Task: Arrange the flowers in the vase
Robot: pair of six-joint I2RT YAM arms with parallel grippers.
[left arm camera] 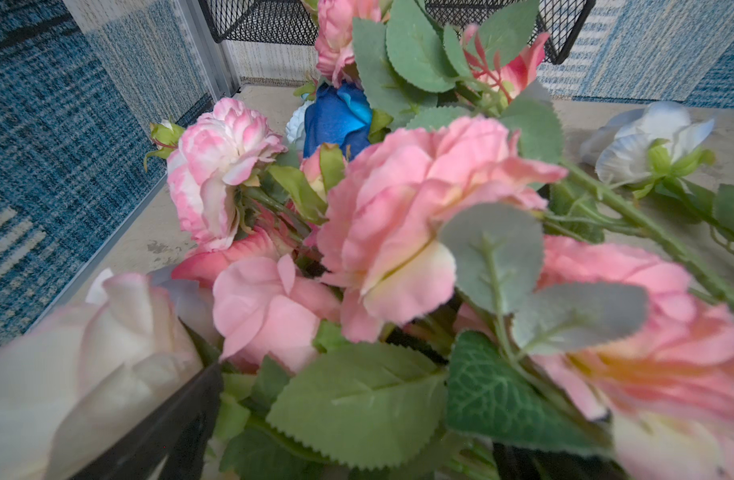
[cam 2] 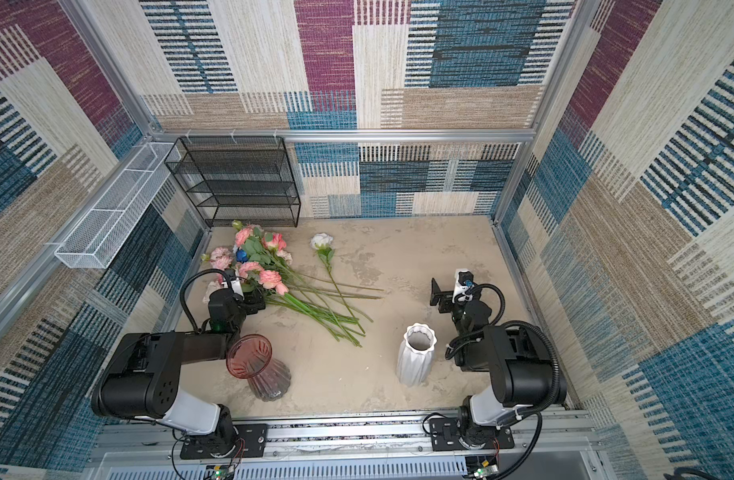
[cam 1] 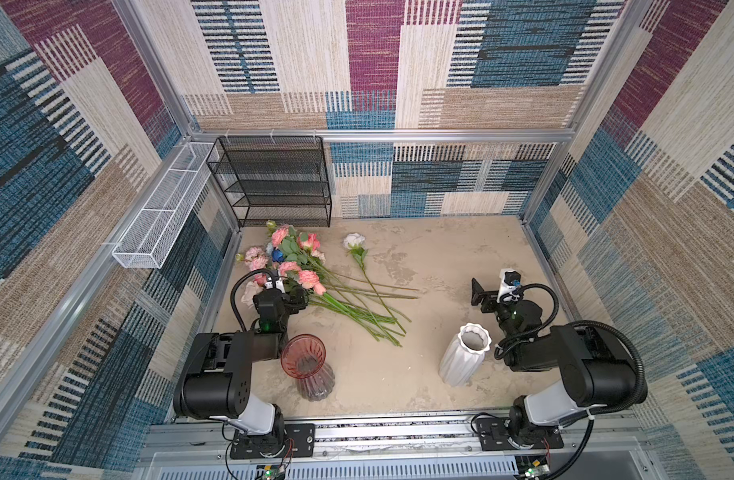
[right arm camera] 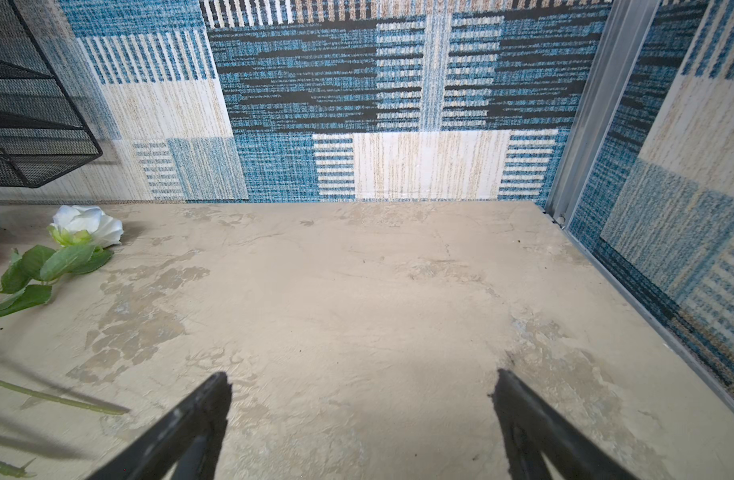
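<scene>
The flowers point(cam 1: 298, 266) point(cam 2: 261, 266) lie in a heap at the back left of the table, stems pointing toward the middle. They are pink, peach and pale blooms with one dark blue bud point(left arm camera: 336, 118). A single white flower point(cam 1: 354, 241) point(right arm camera: 86, 224) lies apart to their right. A pink glass vase point(cam 1: 305, 361) point(cam 2: 253, 361) stands front left and a white ribbed vase point(cam 1: 467, 353) point(cam 2: 417, 353) front right. My left gripper point(cam 1: 292, 297) point(left arm camera: 365, 407) is open, low in the heap, with leaves and stems between its fingers. My right gripper point(cam 1: 481, 295) point(right arm camera: 361, 386) is open over bare table.
A black mesh shelf point(cam 1: 273, 183) stands against the back wall behind the flowers. A white mesh basket point(cam 1: 161, 212) hangs on the left wall. Carpeted walls enclose the beige table point(cam 1: 440, 257) on three sides.
</scene>
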